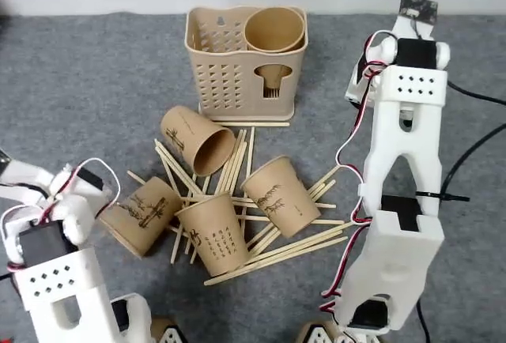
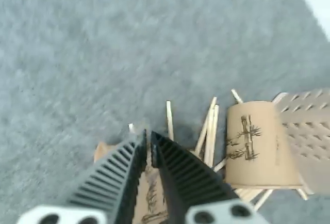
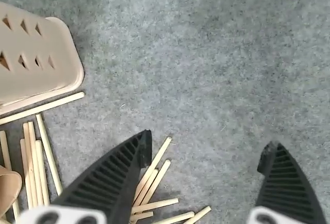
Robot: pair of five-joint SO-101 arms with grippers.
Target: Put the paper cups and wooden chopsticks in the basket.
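Left wrist view: my left gripper (image 2: 148, 137) pinched together, right gripper (image 3: 209, 142) spread wide; cup (image 1: 278, 195) looks light, crushable, so I'd pinch its rim gently.

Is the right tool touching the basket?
Apart. The right wrist view shows grey mat between the open right tool and the basket.
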